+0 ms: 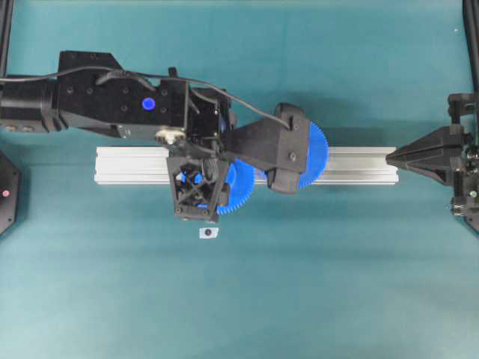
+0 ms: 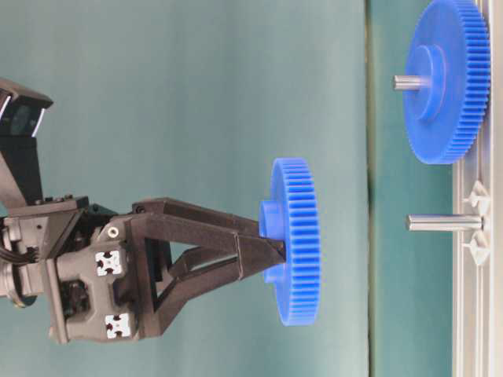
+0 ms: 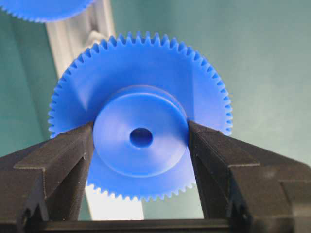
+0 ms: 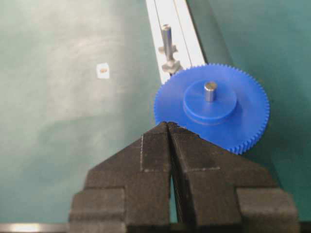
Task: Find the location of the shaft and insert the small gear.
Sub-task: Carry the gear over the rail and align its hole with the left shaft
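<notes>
Blue plastic fills the left wrist view: the small gear (image 3: 141,138), a toothed wheel with a raised round hub and a dark centre hole, sits clamped by that hub between the two black fingers (image 3: 58,165) of the left gripper (image 2: 271,239). Both fingers press on opposite sides of the hub, the jaws held apart by its width. In the table-level view the gear hangs off the gripper tips, well apart from the rail and not on any pin.

Two gears show in all. The large gear (image 4: 214,107), also blue and finely toothed, rests on the ribbed aluminium rail (image 1: 359,166) with a grey metal pin (image 4: 210,91) poking out through its hub.

Beside it on the same rail stands the shaft (image 2: 444,222), one bare, smooth silver-grey pin rising from a small shiny bracket (image 2: 477,222). It carries nothing.

At the rail's far end the right gripper (image 1: 393,157) rests with its black, textured fingers (image 4: 153,150) pressed together tip to tip, holding nothing; whether it touches the rail cannot be told.

One small white tag (image 1: 208,232) with a dark spot lies on the teal mat (image 1: 337,284), near the rail.
</notes>
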You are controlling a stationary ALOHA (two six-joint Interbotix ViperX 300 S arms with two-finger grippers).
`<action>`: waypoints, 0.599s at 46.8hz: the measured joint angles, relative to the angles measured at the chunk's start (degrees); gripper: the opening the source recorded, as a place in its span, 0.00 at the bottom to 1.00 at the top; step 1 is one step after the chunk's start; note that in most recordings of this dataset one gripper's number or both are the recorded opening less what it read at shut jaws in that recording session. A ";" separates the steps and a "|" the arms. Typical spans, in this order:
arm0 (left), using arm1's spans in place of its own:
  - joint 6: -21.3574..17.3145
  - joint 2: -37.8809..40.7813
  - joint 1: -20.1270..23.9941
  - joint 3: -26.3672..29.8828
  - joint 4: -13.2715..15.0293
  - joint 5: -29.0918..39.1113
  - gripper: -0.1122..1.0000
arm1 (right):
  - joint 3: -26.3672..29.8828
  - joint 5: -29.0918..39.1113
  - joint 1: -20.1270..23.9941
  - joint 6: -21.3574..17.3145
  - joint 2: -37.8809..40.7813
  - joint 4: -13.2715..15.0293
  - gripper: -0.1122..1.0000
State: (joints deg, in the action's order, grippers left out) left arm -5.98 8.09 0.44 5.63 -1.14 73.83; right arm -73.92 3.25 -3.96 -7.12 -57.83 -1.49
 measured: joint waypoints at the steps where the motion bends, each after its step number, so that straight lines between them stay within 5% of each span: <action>1: -0.09 0.00 0.18 0.00 0.00 -0.09 0.69 | 0.00 0.00 0.09 0.00 0.00 -0.09 0.12; 28: -3.69 3.25 2.02 0.35 0.00 -0.79 0.69 | 0.00 0.00 0.00 0.00 0.00 -0.09 0.12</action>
State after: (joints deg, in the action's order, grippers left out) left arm -9.67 11.34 2.46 5.98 -1.14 73.04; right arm -73.92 3.25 -3.96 -7.12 -57.83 -1.58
